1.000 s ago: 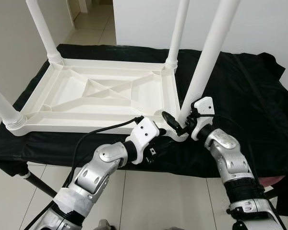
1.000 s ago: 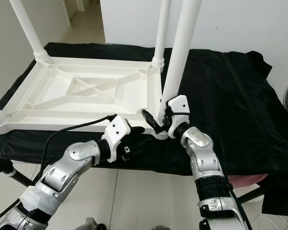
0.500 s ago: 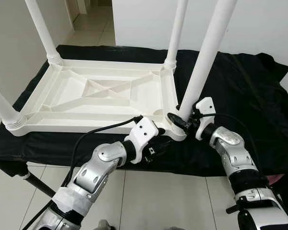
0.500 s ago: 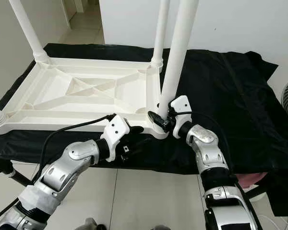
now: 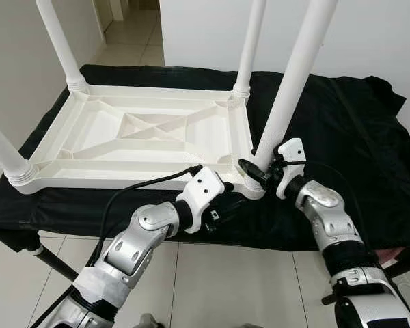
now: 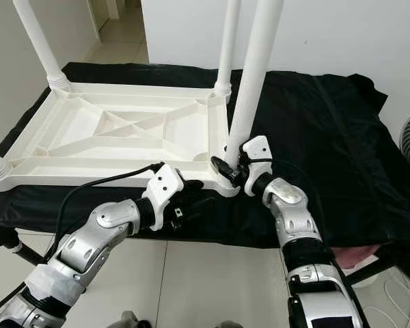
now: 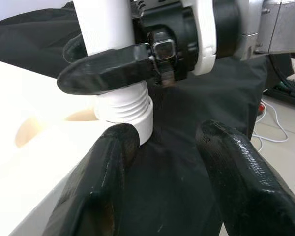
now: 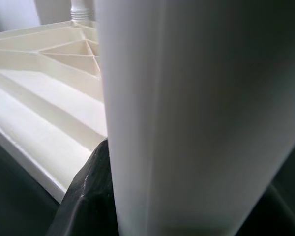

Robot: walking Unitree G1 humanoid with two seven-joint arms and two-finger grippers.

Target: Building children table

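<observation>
Where the left eye view looks down, an upturned white plastic children's tabletop [image 5: 143,133] lies ribbed side up on a black cloth [image 5: 342,130] spread over a table. 3 white plastic legs stand in its corners: far left [image 5: 60,42], far right [image 5: 250,42] and near left [image 5: 5,154]. A 4th white plastic leg [image 5: 295,75] rises, slightly tilted, from the near right corner. The right gripper [image 5: 257,172] has its jaws clamped around the base of this leg, just above the corner socket. The left gripper [image 5: 227,205] lies just in front of the tabletop's near edge, close to the same corner, with a black cable [image 5: 133,188] running back along its silver arm.

From the right eye view, the same layout shows, with the right gripper [image 6: 229,169] at the leg's base and pale floor tiles [image 6: 212,280] below the table edge.

Through the left wrist view, the left gripper's jaws are spread apart, holding nothing; one finger [image 7: 96,182] sits beside the leg's ribbed white collar [image 7: 125,108], and a finger of the right gripper [image 7: 108,69] crosses the leg above it.

Seen from the right wrist view, the leg [image 8: 187,113] stands close up between the jaws, the tabletop's ribs [image 8: 44,88] beyond it.
</observation>
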